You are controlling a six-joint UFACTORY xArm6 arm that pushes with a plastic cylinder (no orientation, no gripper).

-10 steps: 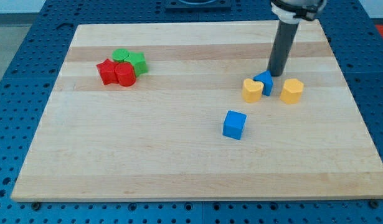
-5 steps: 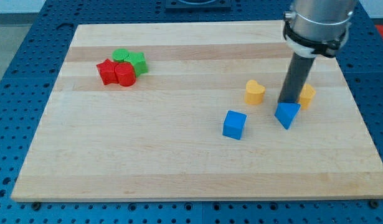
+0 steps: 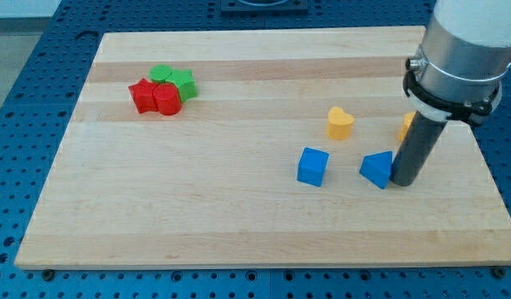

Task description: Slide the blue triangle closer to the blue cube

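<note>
The blue triangle [image 3: 376, 169] lies on the wooden board [image 3: 197, 208], right of centre. The blue cube [image 3: 312, 166] sits a short gap to its left, at the same height in the view. My tip [image 3: 402, 182] stands against the triangle's right side, touching or nearly touching it. The dark rod rises from the tip up to the grey arm body at the view's top right.
A yellow heart-shaped block [image 3: 340, 123] sits above the blue cube. Another yellow block [image 3: 405, 127] is mostly hidden behind the rod. A cluster of red blocks [image 3: 155, 97] and green blocks [image 3: 175, 80] sits at the upper left. The board's right edge is near my tip.
My tip moved toward the camera and to the right, from behind the triangle to its right side. The blue triangle slid toward the camera, out from between the yellow blocks, and now lies level with the blue cube.
</note>
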